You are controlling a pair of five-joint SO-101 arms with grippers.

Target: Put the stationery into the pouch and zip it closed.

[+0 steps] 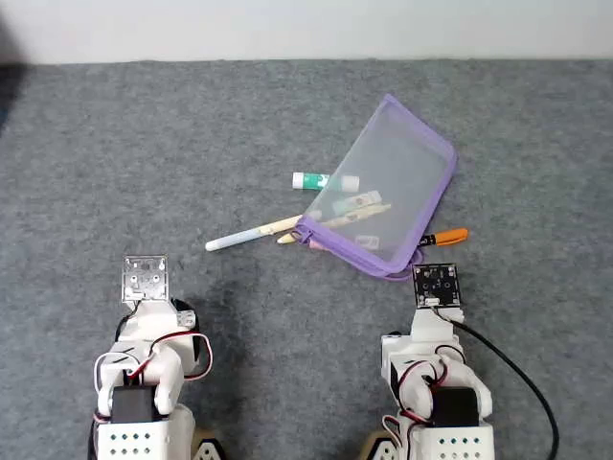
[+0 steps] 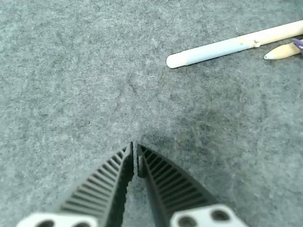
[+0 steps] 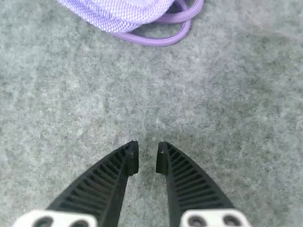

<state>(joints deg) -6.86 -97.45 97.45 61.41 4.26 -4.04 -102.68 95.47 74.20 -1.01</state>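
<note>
The pouch [image 1: 393,187] lies tilted at centre-right of the counter [image 1: 115,144]. It is judged soft and limp, so hold it by the purple binding. The pale pen [image 1: 251,235] at its near-left mouth looks light, stiff and prone to rolling; grip it mid-shaft. The left pincer [image 2: 135,152] is closed and empty. The right pincer [image 3: 147,156] is slightly parted and empty, just near of the pouch. Open room lies left and far.

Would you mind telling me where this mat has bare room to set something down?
The widest bare stretch of mat lies left of the blue pen, beyond the left gripper. Another lies between it and the right gripper. Crowded: the pouch mouth, where other pens and a tube cluster, and the orange marker beside it.
</note>
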